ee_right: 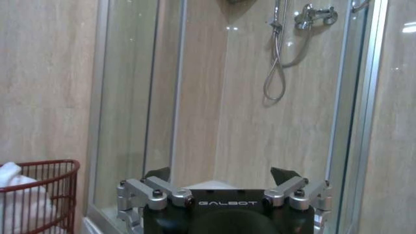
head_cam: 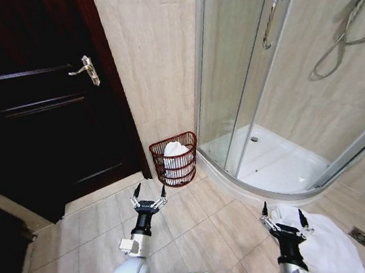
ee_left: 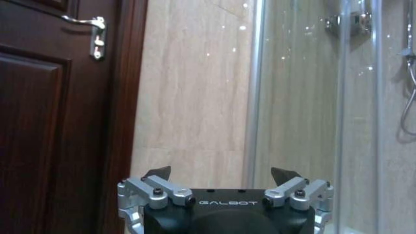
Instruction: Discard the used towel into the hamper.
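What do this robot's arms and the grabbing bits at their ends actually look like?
Each arm ends in a black wrist block printed "GALBOT" in pale letters. The left gripper and right gripper match: silver metal linkages held by dark bolts, carrying two jaws with pointed black tips. A black forearm leads back to a rounded silver-grey arm segment. No loose cables show.

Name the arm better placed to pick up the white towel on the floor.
Right, probably. The right gripper hangs open directly over the floor towel; the left gripper, also open, sits nearer the hamper.
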Available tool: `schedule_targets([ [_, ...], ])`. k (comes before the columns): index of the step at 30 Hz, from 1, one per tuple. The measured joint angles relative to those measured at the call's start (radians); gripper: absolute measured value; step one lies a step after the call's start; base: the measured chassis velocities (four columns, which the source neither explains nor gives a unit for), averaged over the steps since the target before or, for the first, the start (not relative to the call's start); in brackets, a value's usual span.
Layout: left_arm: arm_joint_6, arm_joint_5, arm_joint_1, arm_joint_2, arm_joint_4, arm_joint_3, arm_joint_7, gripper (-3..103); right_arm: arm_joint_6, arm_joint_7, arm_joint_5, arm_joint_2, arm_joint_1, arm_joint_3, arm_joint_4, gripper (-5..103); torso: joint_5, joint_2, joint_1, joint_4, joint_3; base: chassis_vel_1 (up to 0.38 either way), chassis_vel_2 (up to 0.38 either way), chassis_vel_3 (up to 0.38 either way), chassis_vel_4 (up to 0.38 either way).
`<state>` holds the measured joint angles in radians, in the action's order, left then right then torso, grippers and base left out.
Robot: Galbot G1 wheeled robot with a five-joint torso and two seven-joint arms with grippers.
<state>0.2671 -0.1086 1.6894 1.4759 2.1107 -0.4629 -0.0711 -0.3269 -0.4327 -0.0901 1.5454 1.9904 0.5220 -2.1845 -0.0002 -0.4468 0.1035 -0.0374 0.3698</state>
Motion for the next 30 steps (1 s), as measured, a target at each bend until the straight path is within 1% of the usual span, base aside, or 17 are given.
schedule_targets([
  [8,0.006,0.0,0.005,0.0,0.001,-0.004,-0.001,100,-0.009,-0.007,-0.002,-0.008,0.001,0.005,0.014,100,0.0004,0.0,0.0,0.0001,0.0,-0.187,-0.194,0.184,0.182],
  [9,0.007,0.0,0.005,0.0,0.001,-0.004,-0.001,100,-0.012,-0.008,-0.004,-0.008,0.002,0.004,0.017,100,-0.0002,0.0,0.0,0.0001,0.0,-0.248,-0.234,0.255,0.233],
  [12,0.007,0.0,0.006,0.0,0.001,-0.004,-0.001,100,-0.017,-0.008,-0.008,-0.007,0.002,0.003,0.024,100,0.0005,0.0,0.0,0.0,0.0,-0.253,-0.25,0.26,0.261],
  [13,0.007,-0.001,0.006,0.0,0.001,-0.005,-0.001,100,-0.02,-0.009,-0.01,-0.006,0.002,0.002,0.027,100,-0.0003,0.0,0.0,0.0,0.0,-0.274,-0.254,0.308,0.268],
  [14,0.007,-0.001,0.006,-0.001,0.001,-0.006,-0.001,100,-0.022,-0.01,-0.011,-0.006,0.002,0.002,0.029,100,-0.0002,0.0,0.0,0.0001,0.0,-0.305,-0.286,0.308,0.268],
  [15,0.008,-0.002,0.006,-0.001,0.001,-0.008,-0.001,100,-0.025,-0.012,-0.012,-0.004,0.002,0.001,0.034,100,0.0006,0.0,0.0,0.0001,0.0,-0.305,-0.322,0.301,0.291],
  [19,0.013,-0.006,0.007,-0.002,0.001,-0.012,-0.001,100,-0.038,-0.019,-0.01,-0.003,-0.004,0.002,0.058,100,0.0001,0.0,0.0,0.0001,0.0,-0.299,-0.322,0.312,0.309],
  [20,0.016,-0.011,0.007,-0.002,-0.002,-0.013,-0.002,100,-0.041,-0.021,0.008,-0.002,-0.014,0.011,0.081,100,0.0003,0.0,0.0,0.0,0.0,-0.294,-0.297,0.309,0.306],
  [21,0.017,-0.015,0.007,-0.002,-0.004,-0.014,-0.002,100,-0.037,-0.021,0.025,-0.001,-0.021,0.018,0.099,100,0.0009,0.0,0.0,0.0004,0.0,-0.292,-0.297,0.309,0.177],
  [22,0.017,-0.015,0.007,-0.002,-0.004,-0.014,-0.002,100,-0.037,-0.021,0.025,-0.001,-0.021,0.018,0.099,100,0.0009,0.0,0.0,0.0004,0.0,-0.292,-0.297,0.309,0.177],
  [24,0.019,-0.024,0.004,-0.007,-0.012,-0.016,-0.003,100,-0.01,-0.015,0.082,-0.003,-0.044,0.041,0.143,100,0.0004,0.0,0.0,0.0001,0.0,-0.157,-0.187,0.194,0.077],
  [25,0.019,-0.026,0.0,-0.01,-0.015,-0.016,-0.004,100,0.006,-0.005,0.116,-0.004,-0.06,0.056,0.172,100,0.0004,0.0,0.0,0.0001,0.0,-0.048,-0.144,0.17,0.037],
  [26,0.019,-0.026,-0.004,-0.012,-0.02,-0.016,-0.004,100,0.024,0.01,0.154,-0.006,-0.079,0.075,0.207,100,0.0006,0.0,0.0,-0.0004,0.0,0.061,-0.069,0.091,0.037],
  [27,0.019,-0.026,-0.004,-0.012,-0.02,-0.016,-0.004,100,0.024,0.01,0.154,-0.006,-0.079,0.075,0.207,100,0.0006,0.0,0.0,-0.0004,0.0,0.061,-0.069,0.091,0.037],
  [28,0.019,-0.026,-0.008,-0.012,-0.023,-0.014,-0.005,100,0.044,0.025,0.19,-0.008,-0.102,0.092,0.245,100,0.0004,0.0,0.0,-0.0001,0.0,0.061,-0.016,0.018,0.012],
  [29,0.019,-0.026,-0.011,-0.012,-0.023,-0.01,-0.006,100,0.067,0.048,0.232,-0.013,-0.126,0.108,0.294,100,-0.0002,0.0,0.0,-0.0006,0.0,0.095,-0.016,0.018,0.007],
  [30,0.019,-0.026,-0.011,-0.012,-0.023,-0.01,-0.006,100,0.067,0.048,0.232,-0.013,-0.126,0.108,0.294,100,-0.0002,0.0,0.0,-0.0006,0.0,0.095,-0.016,0.018,0.007],
])
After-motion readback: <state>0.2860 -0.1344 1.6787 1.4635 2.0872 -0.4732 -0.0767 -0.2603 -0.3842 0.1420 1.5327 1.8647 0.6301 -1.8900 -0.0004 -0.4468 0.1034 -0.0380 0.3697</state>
